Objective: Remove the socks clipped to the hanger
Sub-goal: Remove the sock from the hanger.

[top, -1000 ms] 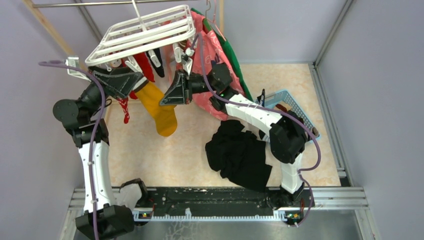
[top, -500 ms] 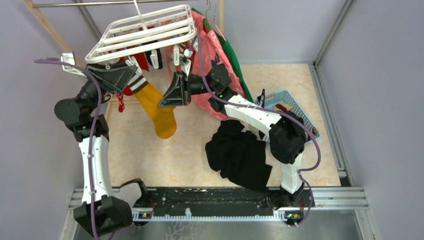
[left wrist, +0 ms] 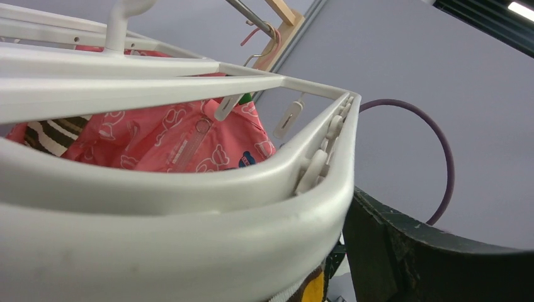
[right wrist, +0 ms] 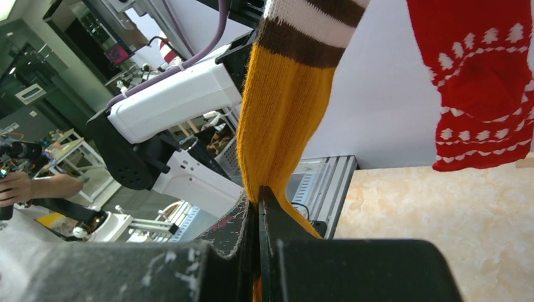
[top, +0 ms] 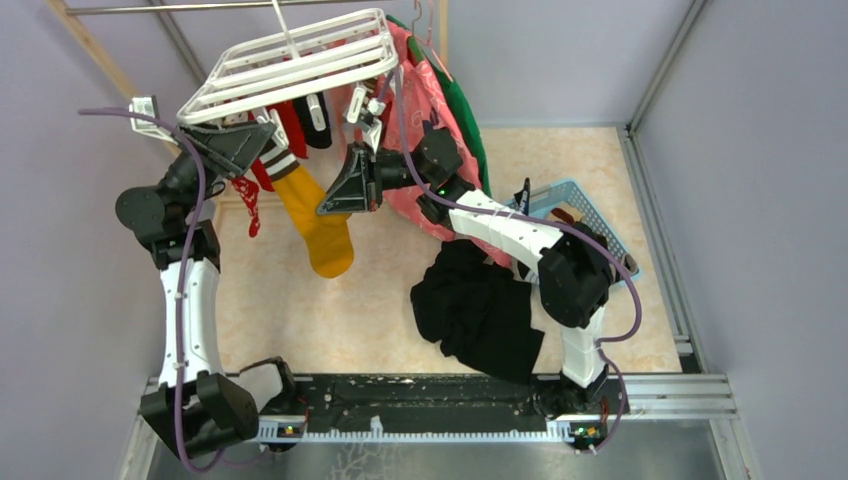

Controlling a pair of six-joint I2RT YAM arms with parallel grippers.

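The white hanger [top: 300, 62] hangs tilted from the top rail. My left gripper [top: 243, 146] is at its near left edge. In the left wrist view the hanger's rail [left wrist: 189, 239] fills the jaws, and one dark finger [left wrist: 428, 258] shows beside it. A mustard sock [top: 320, 225] with a striped cuff hangs from the hanger. My right gripper [top: 337, 198] is shut on it, and its fingers pinch the sock [right wrist: 286, 107] in the right wrist view. Red patterned socks [top: 250, 205] and a dark sock [top: 316, 115] also hang there. One red sock [right wrist: 485, 88] shows beside the mustard one.
A pink printed shirt [top: 425, 100] and a green garment [top: 468, 125] hang right of the hanger, behind my right arm. A black cloth heap [top: 480, 310] lies on the floor. A blue basket [top: 590, 215] stands at the right.
My left gripper has risen and shifted slightly right, and the hanger has tilted and moved with it. My right gripper stays shut on the mustard sock.
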